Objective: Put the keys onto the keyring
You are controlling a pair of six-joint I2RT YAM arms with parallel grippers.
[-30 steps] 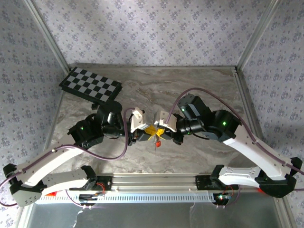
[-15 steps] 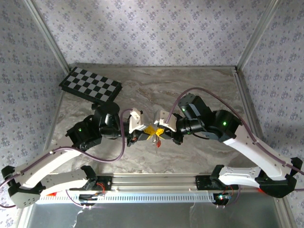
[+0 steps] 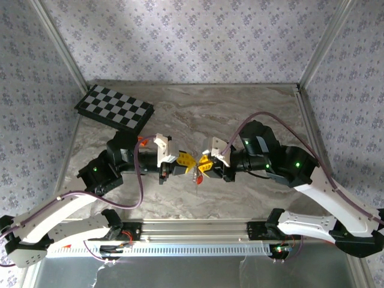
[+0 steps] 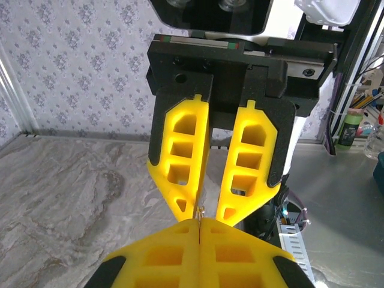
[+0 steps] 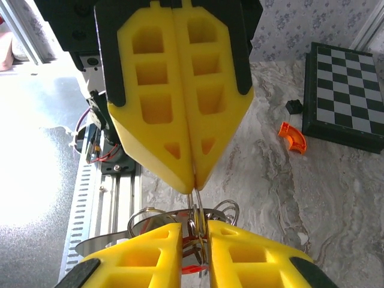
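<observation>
Both grippers meet tip to tip above the middle of the marble table. My left gripper [image 3: 185, 161] [image 4: 199, 221] is shut, its yellow tips pinching a thin silvery wire loop of the keyring [image 5: 195, 201]. In the right wrist view the left gripper [image 5: 193, 187] comes in from above. My right gripper [image 3: 204, 164] [image 5: 195, 231] is open by a narrow gap, and the bunched wire rings hang loosely in that gap. The keys dangle below, a red head [image 5: 201, 270] [image 3: 199, 178] showing under the rings. The key blades are hidden behind my right fingers [image 5: 252, 252].
A black-and-white checkerboard [image 3: 114, 108] lies at the back left. An orange curved piece [image 5: 292, 137] and a small black cube [image 5: 293, 106] sit beside it. The aluminium rail [image 3: 192, 231] runs along the near edge, and patterned walls close in the table.
My right gripper's jaws have parted slightly off the rings. Both arms have risen a little, with the left gripper still clamped.
</observation>
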